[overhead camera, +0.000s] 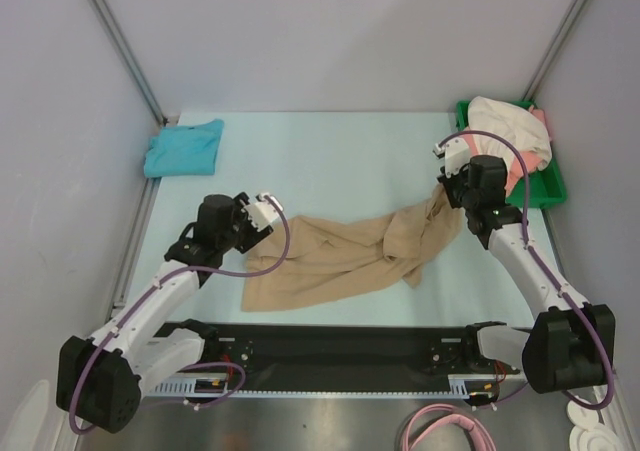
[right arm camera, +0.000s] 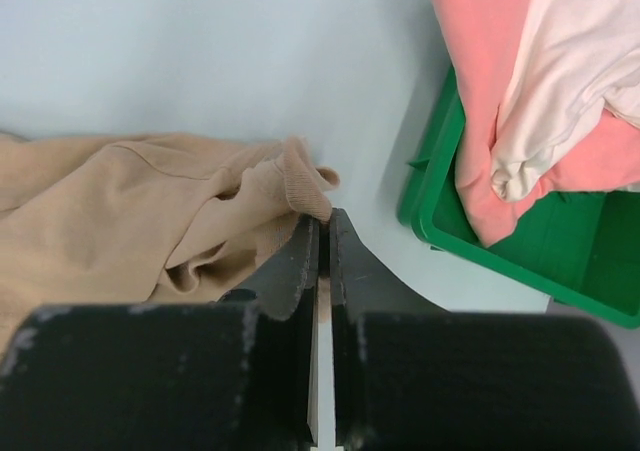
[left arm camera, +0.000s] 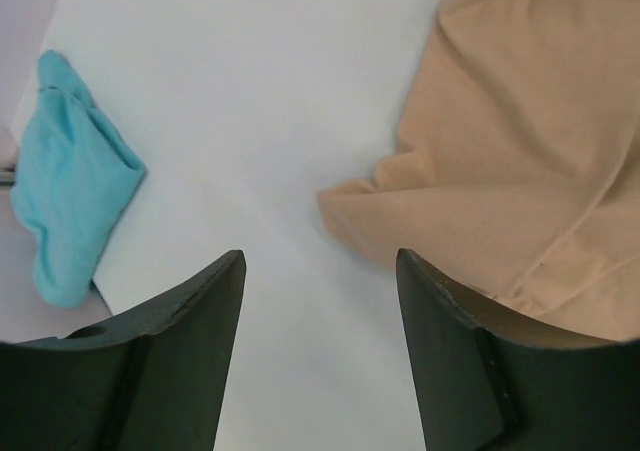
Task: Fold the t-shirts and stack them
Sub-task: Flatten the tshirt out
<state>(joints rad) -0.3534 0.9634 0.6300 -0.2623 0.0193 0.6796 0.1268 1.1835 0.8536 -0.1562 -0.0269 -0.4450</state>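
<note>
The tan t-shirt (overhead camera: 340,256) lies crumpled across the middle of the table, stretched up toward the right. My right gripper (right arm camera: 322,219) is shut on its ribbed edge (right arm camera: 305,186), holding that end raised near the green tray. My left gripper (left arm camera: 320,261) stands open just left of the shirt's other end (left arm camera: 520,161), with only bare table between its fingers. A teal-blue t-shirt (overhead camera: 184,147) lies folded at the back left. A cream-white t-shirt (overhead camera: 505,126) and a coral-pink one (right arm camera: 485,91) are heaped in the tray.
The green plastic tray (overhead camera: 545,186) sits at the back right, close beside my right gripper. Grey walls and metal posts enclose the table on three sides. A pink cable coil (overhead camera: 450,433) lies at the near edge.
</note>
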